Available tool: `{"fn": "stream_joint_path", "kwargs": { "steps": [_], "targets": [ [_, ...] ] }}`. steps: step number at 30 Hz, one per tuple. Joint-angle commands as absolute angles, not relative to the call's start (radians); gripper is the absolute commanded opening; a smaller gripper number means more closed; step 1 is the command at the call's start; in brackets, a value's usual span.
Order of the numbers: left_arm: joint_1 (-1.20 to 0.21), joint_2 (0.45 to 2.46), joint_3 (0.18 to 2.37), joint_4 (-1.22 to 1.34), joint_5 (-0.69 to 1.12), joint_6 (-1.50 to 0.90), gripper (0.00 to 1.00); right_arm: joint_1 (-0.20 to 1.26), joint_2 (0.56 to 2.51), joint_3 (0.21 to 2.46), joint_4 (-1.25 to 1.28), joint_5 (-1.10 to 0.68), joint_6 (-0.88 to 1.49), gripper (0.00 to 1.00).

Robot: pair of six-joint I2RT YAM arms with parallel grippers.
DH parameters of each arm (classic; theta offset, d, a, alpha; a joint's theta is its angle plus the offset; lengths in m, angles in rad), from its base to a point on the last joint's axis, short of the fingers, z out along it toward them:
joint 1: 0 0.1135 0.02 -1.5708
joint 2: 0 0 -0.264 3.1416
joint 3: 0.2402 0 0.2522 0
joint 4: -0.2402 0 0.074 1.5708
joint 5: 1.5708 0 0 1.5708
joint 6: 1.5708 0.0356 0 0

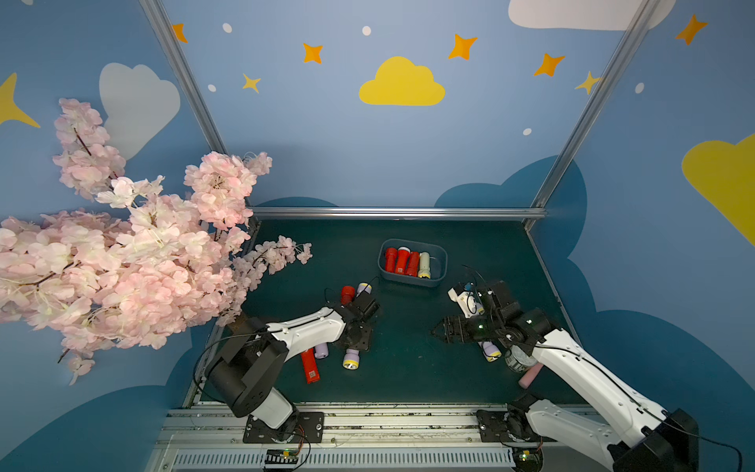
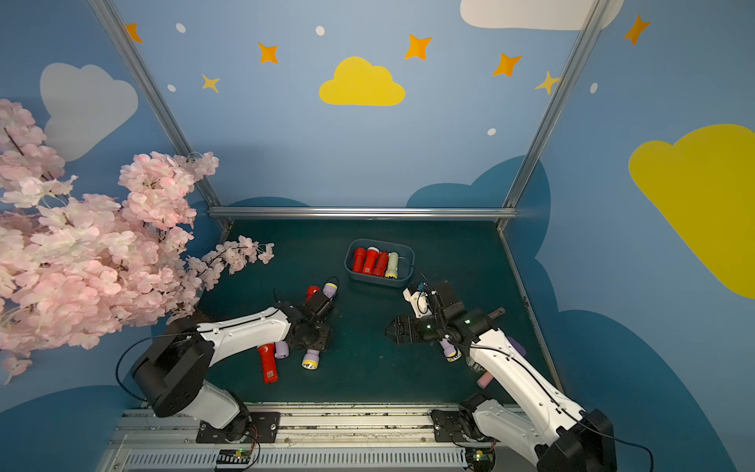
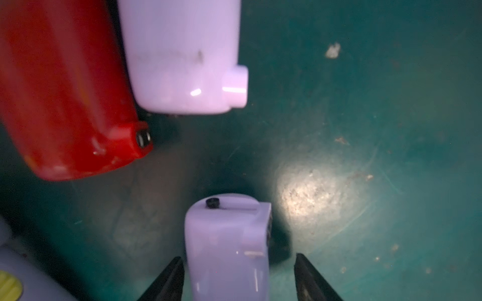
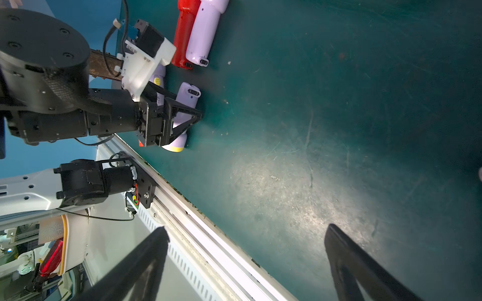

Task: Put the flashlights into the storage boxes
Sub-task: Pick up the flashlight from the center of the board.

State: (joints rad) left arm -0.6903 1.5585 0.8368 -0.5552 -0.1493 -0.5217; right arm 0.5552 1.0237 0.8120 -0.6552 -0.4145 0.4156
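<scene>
Left wrist view: the left gripper (image 3: 238,256) straddles the tail of a lilac flashlight (image 3: 227,247) lying on the green mat (image 3: 365,104). One finger (image 3: 169,284) touches its side. The other stands off, with a strip of mat showing between, so the jaws are around it but not clamped. I judge this a grasp about to close, set across the barrel so the round body cannot roll away. Just ahead lie a red flashlight (image 3: 65,91) and a second lilac (image 3: 182,57), side by side, tails toward the camera.

In a top view, nearest the rail, a long red flashlight (image 1: 309,367) and a short lilac one (image 1: 321,350) lie beside the straddled flashlight, whose yellow head pokes out from under the left arm. Across the mat the right gripper (image 1: 435,332) hangs low over bare mat, jaws wide and empty, likely kept clear while the left arm works. Under its arm lie another lilac flashlight (image 1: 490,351), a tin (image 1: 519,359) and a pink cylinder (image 1: 531,376); those last two are not flashlights. Farthest back sits the bin (image 1: 408,282), holding three red flashlights (image 1: 402,261) and a pale yellow one (image 1: 424,263), packed side by side with a gap at one end. Several remain outside.
</scene>
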Motion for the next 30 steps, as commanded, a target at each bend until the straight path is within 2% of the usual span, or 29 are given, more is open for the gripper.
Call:
{"fn": "stream_joint_path", "kwargs": {
  "steps": [1, 5, 11, 13, 20, 30],
  "targets": [
    [-0.677, 1.573, 0.862, -0.547, -0.140, -0.503, 0.64, 0.566, 1.037, 0.804, -0.638, -0.426, 0.428, 0.94],
    [-0.666, 1.587, 0.871, -0.549, -0.141, -0.499, 0.48, 0.575, 1.039, 0.806, -0.637, -0.417, 0.434, 0.94],
    [-0.660, 1.613, 0.896, -0.555, -0.149, -0.488, 0.44, 0.583, 1.051, 0.806, -0.632, -0.412, 0.434, 0.94],
    [-0.660, 1.621, 0.910, -0.561, -0.148, -0.487, 0.36, 0.584, 1.057, 0.809, -0.632, -0.411, 0.434, 0.94],
    [-0.660, 1.640, 0.963, -0.612, -0.112, -0.480, 0.19, 0.586, 1.051, 0.821, -0.646, -0.395, 0.426, 0.94],
    [-0.716, 1.612, 1.039, -0.683, -0.072, -0.505, 0.15, 0.587, 1.041, 0.823, -0.660, -0.388, 0.411, 0.94]
  ]
}}
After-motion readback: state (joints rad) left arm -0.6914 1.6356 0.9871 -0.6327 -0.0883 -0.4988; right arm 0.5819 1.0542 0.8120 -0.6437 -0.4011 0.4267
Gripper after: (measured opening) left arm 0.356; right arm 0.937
